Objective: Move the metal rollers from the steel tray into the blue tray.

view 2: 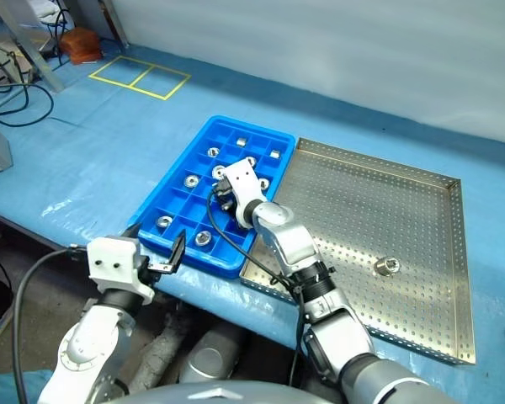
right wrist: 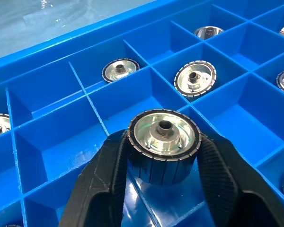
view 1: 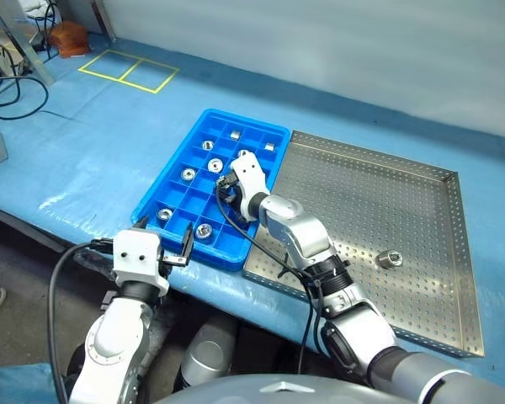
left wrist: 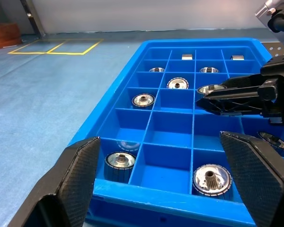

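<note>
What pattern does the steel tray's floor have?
Rows of small punched holes across the silver steel tray, clearest in the left eye view.

I see glossy blue plastic on the blue tray (view 1: 151, 198), mirror-bright metal on the rollers (right wrist: 164, 142) with finely ridged rims, dull perforated steel on the steel tray (view 1: 421, 219), and matt black ribbed fingers (right wrist: 104, 184) on my right gripper (right wrist: 164, 170).

Blue tray (view 1: 156, 195) left of, touching steel tray (view 1: 421, 202).

Head overhead; wrists near blue tray (view 1: 156, 198)
</note>
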